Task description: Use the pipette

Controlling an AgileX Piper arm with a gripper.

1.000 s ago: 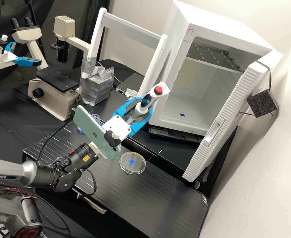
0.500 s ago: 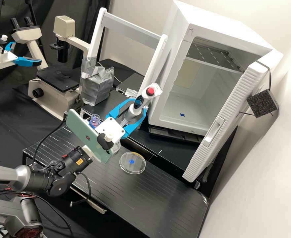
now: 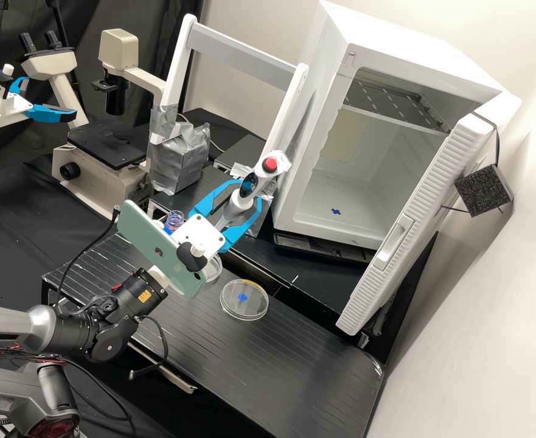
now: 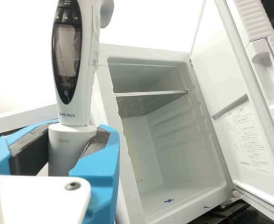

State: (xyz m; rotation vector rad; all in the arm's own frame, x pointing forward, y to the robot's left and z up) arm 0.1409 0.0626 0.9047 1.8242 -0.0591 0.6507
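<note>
Compared w/ a sec ago, gripper (image 3: pixel 247 194) + pipette (image 3: pixel 257 177) have slid a bit left in the high view, approx mid-frame now. It's clamped on the pipette, pads (image 4: pixel 32 151) on both sides of the lower barrel per the wrist view. Pipette's tilted in the high view, red button (image 3: pixel 270 164) up. FYI dish (image 3: pixel 254 305) hasn't budged, just below center; cabinet's (image 3: pixel 401 52) upper right, door (image 3: pixel 426 201) open.

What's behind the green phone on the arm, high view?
A clear container showing blue and part of a clear round dish peek past the phone. Their remaining parts, and anything else there, are covered.
</note>
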